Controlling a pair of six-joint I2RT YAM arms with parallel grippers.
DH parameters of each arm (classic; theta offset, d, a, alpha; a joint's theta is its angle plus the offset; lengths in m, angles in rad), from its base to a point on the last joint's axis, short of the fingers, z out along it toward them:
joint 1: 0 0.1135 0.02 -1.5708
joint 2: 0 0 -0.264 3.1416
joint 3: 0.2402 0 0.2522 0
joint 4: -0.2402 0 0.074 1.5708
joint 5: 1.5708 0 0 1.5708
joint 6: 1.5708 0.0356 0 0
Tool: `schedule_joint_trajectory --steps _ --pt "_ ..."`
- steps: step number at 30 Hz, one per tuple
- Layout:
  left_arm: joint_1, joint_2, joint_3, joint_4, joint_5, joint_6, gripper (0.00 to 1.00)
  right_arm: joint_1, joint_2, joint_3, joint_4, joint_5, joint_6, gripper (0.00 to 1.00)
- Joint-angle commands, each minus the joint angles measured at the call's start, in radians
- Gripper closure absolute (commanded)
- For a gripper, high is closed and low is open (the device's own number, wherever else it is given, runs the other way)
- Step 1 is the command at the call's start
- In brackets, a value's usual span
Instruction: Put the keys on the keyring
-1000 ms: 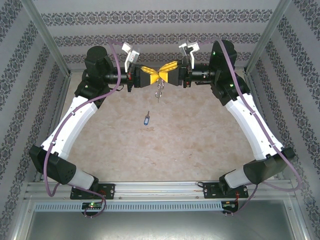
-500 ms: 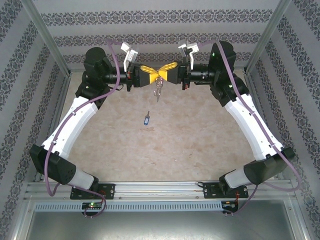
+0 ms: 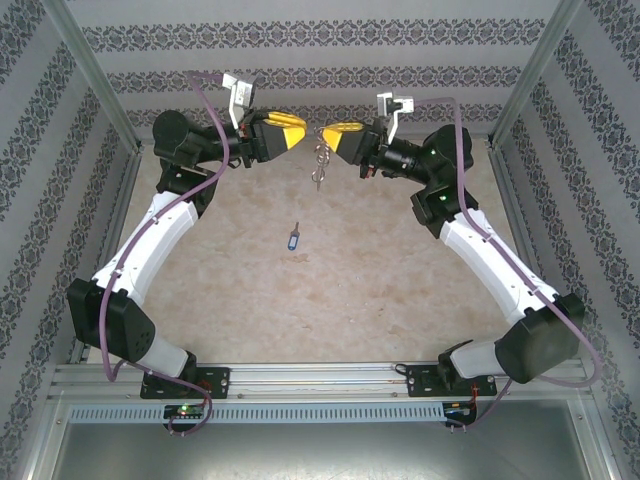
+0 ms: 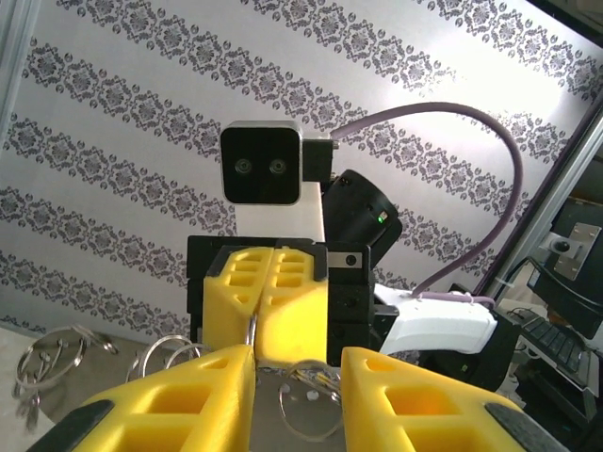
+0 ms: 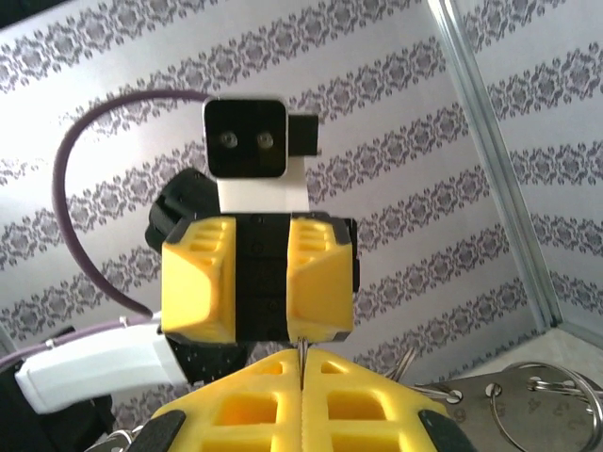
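The keyring (image 3: 320, 163) hangs in the air at the back of the table, its thin wire pinched in my right gripper (image 3: 327, 134), which is shut on it. The wire's edge shows between those shut fingers (image 5: 300, 350) and also in the left wrist view, as the keyring (image 4: 251, 330). My left gripper (image 3: 300, 128) stands just left of the ring, apart from it. It is open, and its gap (image 4: 297, 363) holds nothing. The blue-headed key (image 3: 292, 238) lies on the table in front of both grippers.
Patterned walls and metal frame posts (image 3: 95, 90) close in the back and sides. The marbled tabletop (image 3: 330, 290) stretches toward the arm bases. The two grippers face each other closely, the left gripper (image 5: 259, 282) straight ahead in the right wrist view.
My left gripper has opened, let go of the keyring and drawn back to the left. The right gripper closed fully on the ring and now holds it alone.
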Motion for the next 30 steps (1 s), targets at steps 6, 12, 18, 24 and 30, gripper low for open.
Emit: schedule_joint_trajectory --steps 6,12,18,24,30 --pt "-0.017 -0.013 0.052 -0.119 -0.015 0.124 0.76 0.000 -0.008 -0.002 0.242 0.034 0.113 1.00" --pt "-0.049 0.013 0.091 -0.102 -0.026 0.123 0.80 0.009 -0.004 -0.012 0.265 0.049 0.117 1.00" --pt "-0.079 0.020 0.118 -0.111 -0.023 0.123 0.81 0.022 -0.003 -0.019 0.285 0.053 0.126 1.00" --pt "-0.107 0.033 0.128 -0.091 -0.037 0.115 0.82 0.027 -0.006 -0.023 0.289 0.047 0.133 1.00" --pt "-0.114 0.049 0.150 -0.063 -0.045 0.100 0.89 0.033 -0.017 -0.025 0.272 0.034 0.127 1.00"
